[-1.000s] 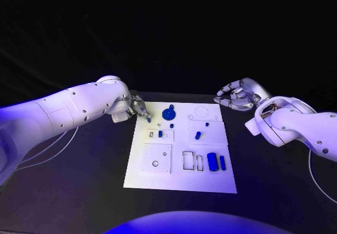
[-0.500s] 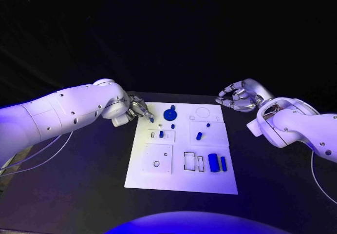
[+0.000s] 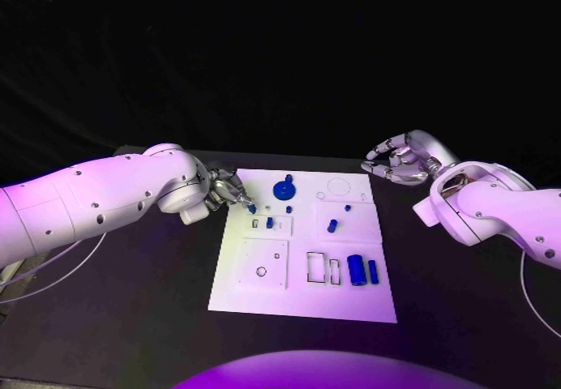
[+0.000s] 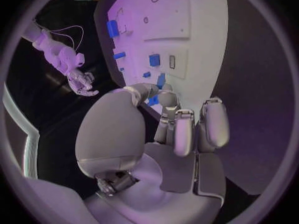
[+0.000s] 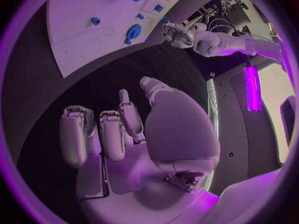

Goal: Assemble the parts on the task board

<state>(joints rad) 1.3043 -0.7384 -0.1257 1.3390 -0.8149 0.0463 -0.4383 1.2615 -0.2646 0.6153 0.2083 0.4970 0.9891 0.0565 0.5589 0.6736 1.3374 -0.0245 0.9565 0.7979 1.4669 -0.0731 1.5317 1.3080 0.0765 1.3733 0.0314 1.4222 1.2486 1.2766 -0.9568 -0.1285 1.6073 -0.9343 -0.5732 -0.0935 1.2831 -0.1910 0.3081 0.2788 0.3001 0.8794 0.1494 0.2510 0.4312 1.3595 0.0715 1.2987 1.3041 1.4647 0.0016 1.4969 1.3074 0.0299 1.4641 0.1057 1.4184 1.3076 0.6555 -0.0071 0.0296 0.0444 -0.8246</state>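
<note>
The left hand (image 3: 222,191) hangs over the left edge of the white task board (image 3: 301,304) on the black tabletop (image 3: 140,324). Its fingers (image 4: 163,100) pinch a small blue part (image 3: 253,209), held just above the board's top left corner. If the pinch is loose, I think the tiny part could slip and roll away. More blue parts sit on the board: a round one (image 3: 282,191) near the top, and a big block (image 3: 354,270) lower right. The right hand (image 3: 397,160) waits off the board's top right corner, fingers curled, holding nothing.
</note>
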